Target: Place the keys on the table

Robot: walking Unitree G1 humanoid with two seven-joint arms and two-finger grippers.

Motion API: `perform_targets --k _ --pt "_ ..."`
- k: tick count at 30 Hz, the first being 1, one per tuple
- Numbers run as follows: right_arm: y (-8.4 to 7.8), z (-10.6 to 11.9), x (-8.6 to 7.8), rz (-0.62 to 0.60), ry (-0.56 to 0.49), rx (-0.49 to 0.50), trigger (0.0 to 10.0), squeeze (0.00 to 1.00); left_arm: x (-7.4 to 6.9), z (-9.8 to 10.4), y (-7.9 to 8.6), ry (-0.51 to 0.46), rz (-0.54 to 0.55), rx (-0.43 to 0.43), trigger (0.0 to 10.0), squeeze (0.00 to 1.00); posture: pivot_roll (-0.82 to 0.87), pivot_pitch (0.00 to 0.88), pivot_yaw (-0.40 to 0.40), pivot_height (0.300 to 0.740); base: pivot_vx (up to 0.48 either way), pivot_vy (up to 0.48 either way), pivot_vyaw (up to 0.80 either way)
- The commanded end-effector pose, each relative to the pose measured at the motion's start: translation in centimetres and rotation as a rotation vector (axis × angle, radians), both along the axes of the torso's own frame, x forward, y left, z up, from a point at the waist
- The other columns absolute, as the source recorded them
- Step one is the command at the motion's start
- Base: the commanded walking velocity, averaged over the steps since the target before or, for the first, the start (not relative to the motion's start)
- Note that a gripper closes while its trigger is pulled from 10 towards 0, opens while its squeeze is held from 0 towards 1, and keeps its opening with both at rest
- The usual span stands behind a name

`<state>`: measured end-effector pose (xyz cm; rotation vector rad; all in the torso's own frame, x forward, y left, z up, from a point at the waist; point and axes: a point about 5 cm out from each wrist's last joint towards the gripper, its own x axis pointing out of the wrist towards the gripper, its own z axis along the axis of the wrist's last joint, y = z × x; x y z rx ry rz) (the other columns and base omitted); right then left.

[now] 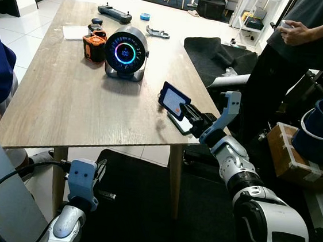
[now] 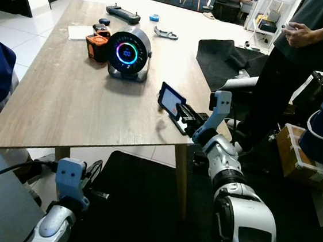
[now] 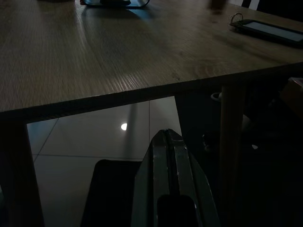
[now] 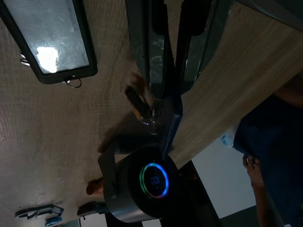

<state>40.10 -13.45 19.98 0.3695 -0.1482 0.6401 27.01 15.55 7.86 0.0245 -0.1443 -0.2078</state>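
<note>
Black fingers of the right claw (image 4: 160, 90) were pressed together on the blue tag of the keys (image 4: 140, 103). The bunch hung blurred below the tips, and the blue tag (image 1: 174, 99) stood up beside it. In the head views the claw reached in over the right-hand edge of the wooden worktop (image 1: 65, 99), near its front corner, with the keys just above the wood and, as far as could be told, not resting on it.

At about 5 o'clock from the tag, and just beside it, a black-framed flat card with a ring (image 4: 49, 40) lay on the worktop. Further off, at 11 o'clock, stood a round gadget with a glowing ring (image 1: 126, 52).

To do this step well, the claw probably needed to drop a little more until the bunch took its weight on the wood, then part its fingers only slightly and lift straight up so that nothing snagged. The release was best made inward, toward 10 o'clock, away from the edge and off the framed card. A swinging bunch let go near the edge could slide to the floor.

The left claw (image 3: 166, 135), fingers together, hung idle below the worktop's front edge.
</note>
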Motion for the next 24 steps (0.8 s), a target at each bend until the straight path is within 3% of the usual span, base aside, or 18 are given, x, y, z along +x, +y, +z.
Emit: perform_targets --k 1,2,3,4,5,6,24 --pt "-0.54 -0.36 -0.06 -0.015 0.018 0.025 10.0 0.93 -0.06 -0.06 -0.4 0.008 -0.009 -0.001 10.0 0.0 0.11 0.125 -0.085 0.74 0.0 0.0 0.0" --pt "-0.62 -0.31 -0.03 -0.023 0.015 0.019 10.0 1.0 -0.05 -0.06 -0.41 0.008 -0.009 -0.001 10.0 0.0 0.11 0.125 -0.085 0.74 0.0 0.0 0.0" --pt "-0.66 -0.28 -0.02 -0.029 0.013 0.014 10.0 1.0 -0.05 -0.05 -0.42 0.008 -0.008 -0.002 10.0 0.0 0.11 0.125 -0.085 0.74 0.0 0.0 0.0" --pt "-0.75 -0.2 0.03 -0.047 0.006 -0.001 10.0 0.23 -0.02 -0.05 -0.45 0.008 -0.008 -0.002 10.0 0.0 0.12 0.122 -0.086 0.74 0.0 0.0 0.0" --pt "-0.75 -0.2 0.03 -0.047 0.006 -0.001 10.0 0.23 -0.02 -0.05 -0.45 0.008 -0.008 -0.002 10.0 0.0 0.12 0.122 -0.086 0.74 0.0 0.0 0.0" --pt "-0.89 -0.06 0.1 -0.067 0.001 -0.006 10.0 0.0 0.03 -0.01 -0.52 0.007 -0.009 -0.004 10.0 0.0 0.12 0.12 -0.086 0.74 0.0 0.0 0.0" --pt "-1.39 0.2 0.12 -0.083 -0.012 0.008 10.0 0.0 0.16 0.0 -0.39 0.008 -0.006 0.001 10.0 0.0 0.12 0.108 -0.083 0.74 0.0 0.0 0.0"
